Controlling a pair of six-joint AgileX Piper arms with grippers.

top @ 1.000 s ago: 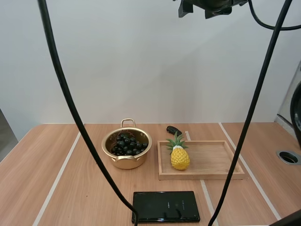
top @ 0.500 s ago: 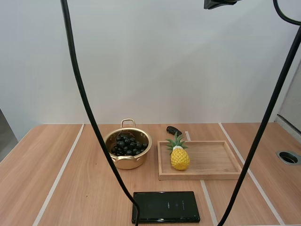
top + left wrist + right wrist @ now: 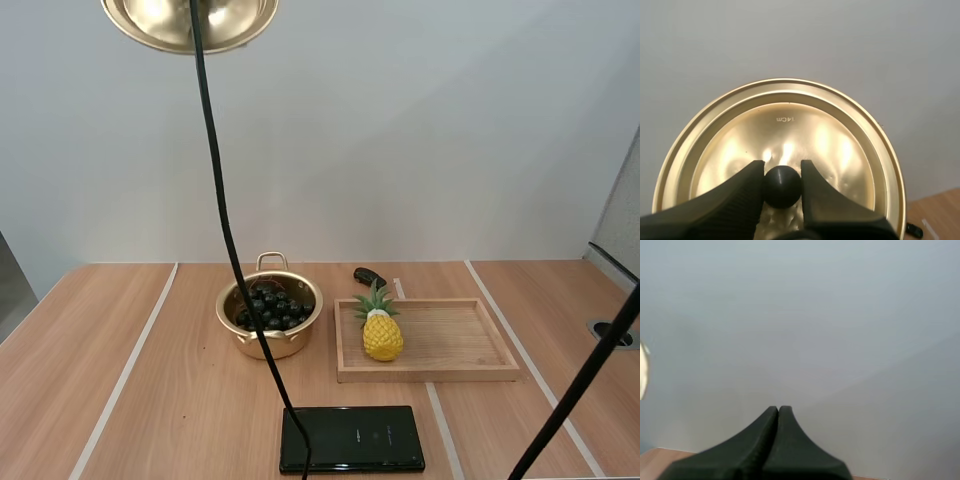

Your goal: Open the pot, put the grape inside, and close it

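Observation:
The golden pot (image 3: 228,318) stands uncovered on the table, and the dark grapes (image 3: 268,308) lie inside it. Its golden lid (image 3: 190,22) hangs high above the table, up and to the left of the pot. In the left wrist view my left gripper (image 3: 782,168) is shut on the black knob (image 3: 782,187) of the lid (image 3: 780,130), one finger on each side of it. My right gripper (image 3: 778,411) is shut on nothing, its fingers pressed together as one wedge against a plain wall, with the edge of the lid (image 3: 642,376) off to one side.
A wooden tray (image 3: 455,335) to the right of the pot holds a toy pineapple (image 3: 381,328). A small black object (image 3: 368,276) lies behind the tray. A flat black slab (image 3: 352,438) lies near the table's front edge.
The lid has come into the high view at the upper left. The dark gripper at the upper right has moved out of that view. My right gripper has shut.

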